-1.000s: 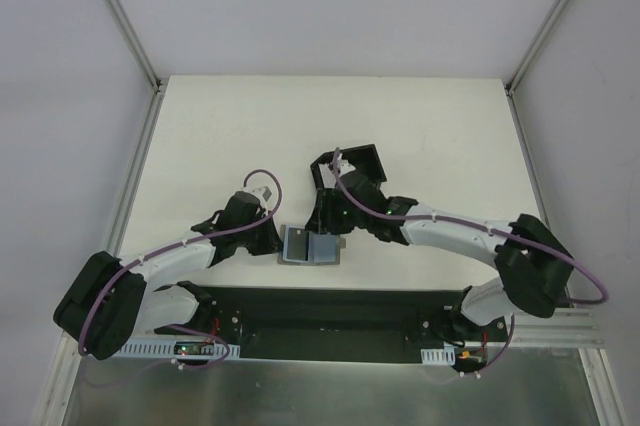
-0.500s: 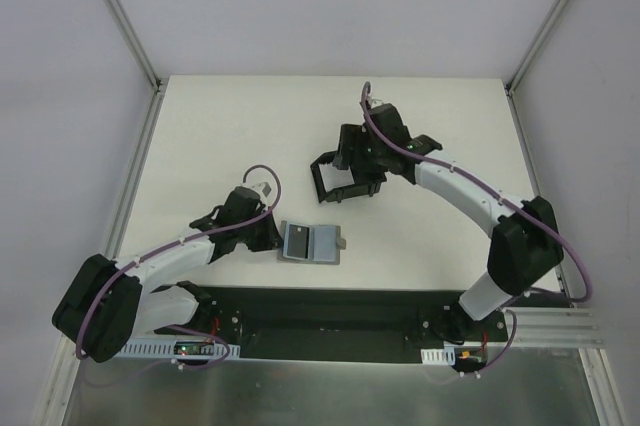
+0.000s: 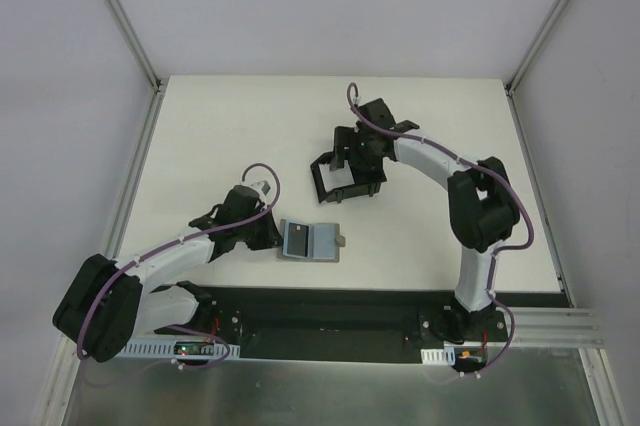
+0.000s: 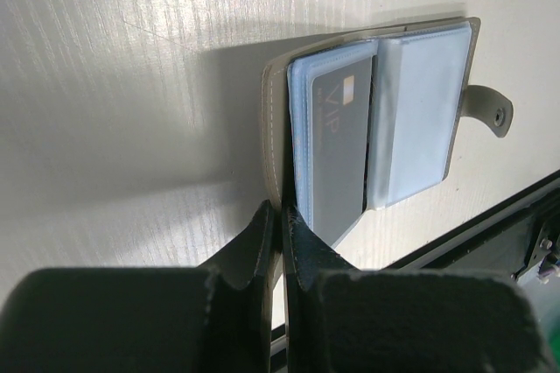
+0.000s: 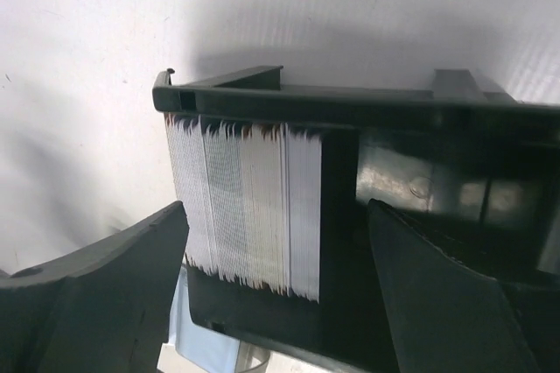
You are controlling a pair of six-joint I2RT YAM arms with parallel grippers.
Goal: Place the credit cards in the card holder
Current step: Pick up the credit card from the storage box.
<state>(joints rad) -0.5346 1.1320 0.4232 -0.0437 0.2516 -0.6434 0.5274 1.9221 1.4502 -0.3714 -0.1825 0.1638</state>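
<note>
The black card holder (image 3: 335,188) sits mid-table and shows up close in the right wrist view (image 5: 350,106). A stack of thin cards (image 5: 245,207) stands in it, seen edge-on as pale edges. My right gripper (image 3: 357,156) hovers over the holder, open and empty (image 5: 276,215), one finger on each side of the stack. The grey wallet (image 3: 312,243) lies open in front of the holder. A dark card (image 4: 337,154) marked VIP sits in its left pocket. My left gripper (image 3: 272,236) is shut on the wallet's left cover edge (image 4: 282,211).
The wallet's snap tab (image 4: 490,110) sticks out to the right. The black base rail (image 3: 330,311) runs along the table's near edge, just in front of the wallet. Metal frame posts (image 3: 140,56) border the table at left and right.
My right gripper has left the wallet and moved back to the card holder, where it now hangs open. The left gripper stays shut on the wallet.
</note>
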